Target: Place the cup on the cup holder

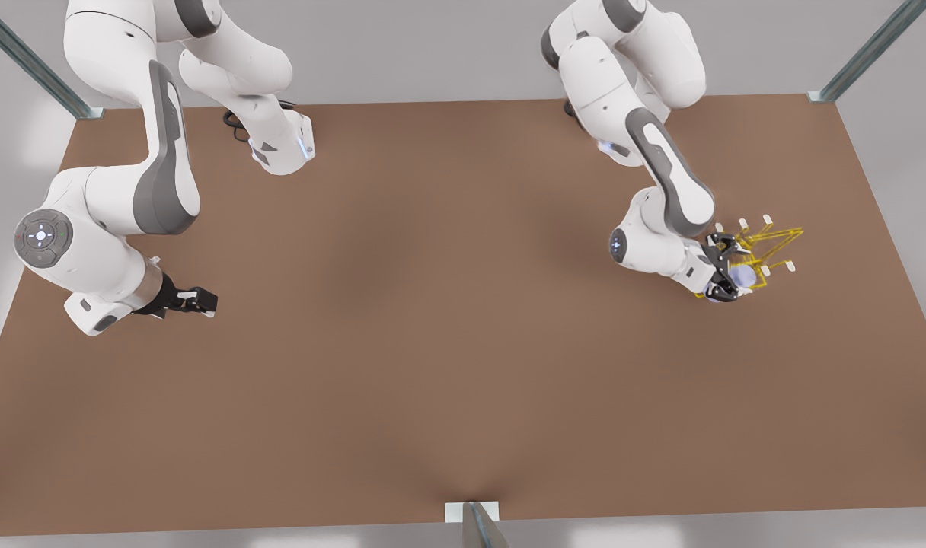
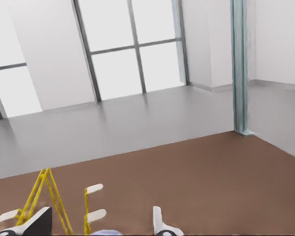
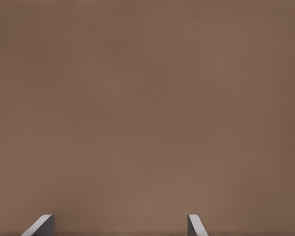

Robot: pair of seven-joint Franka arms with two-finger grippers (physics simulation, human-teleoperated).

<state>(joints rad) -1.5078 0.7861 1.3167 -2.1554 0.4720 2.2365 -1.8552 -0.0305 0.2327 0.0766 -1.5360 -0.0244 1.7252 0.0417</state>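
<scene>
The lavender-blue cup (image 1: 743,276) is at the near side of the yellow wire cup holder (image 1: 775,240), at the front view's right. My left gripper (image 1: 726,268) is shut on the cup and holds it against the white-tipped prongs. In the left wrist view, a sliver of the cup (image 2: 105,232) shows between the fingertips (image 2: 39,222), with the cup holder (image 2: 51,196) just ahead. My right gripper (image 1: 204,301) waits high over the table at the front view's left. It stands open (image 3: 118,227) over bare brown surface.
The brown table (image 1: 432,342) stretches wide between the two arms. Metal frame posts (image 1: 821,95) stand at its corners, and another (image 1: 474,521) at the middle of the near edge. The cup holder sits close to the front view's right edge.
</scene>
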